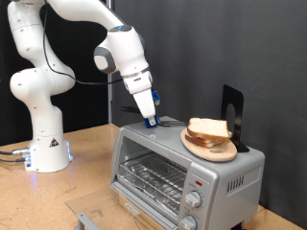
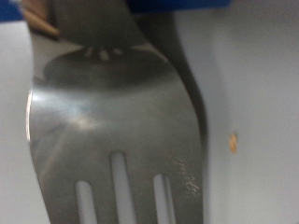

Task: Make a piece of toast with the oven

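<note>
The silver oven (image 1: 225,177) stands at the exterior view's lower right, its glass door open and the wire rack showing inside. Two alike slices of toast bread (image 1: 207,128) lie stacked on a round wooden plate (image 1: 204,151) on the oven's top. My gripper (image 1: 151,122), with blue fingertips, is down at the oven's top, left of the plate, at the end of a metal slotted spatula (image 1: 171,121). In the wrist view the spatula's blade (image 2: 121,121) fills the picture, blurred and very close, over the pale oven top. The fingers show only as a blue strip at the edge.
A black upright stand (image 1: 233,113) is behind the plate on the oven. The oven's two knobs (image 1: 193,201) and red light (image 1: 199,180) are on its front right. My white base (image 1: 46,144) stands at the left on the wooden table. A crumb (image 2: 233,142) lies beside the spatula.
</note>
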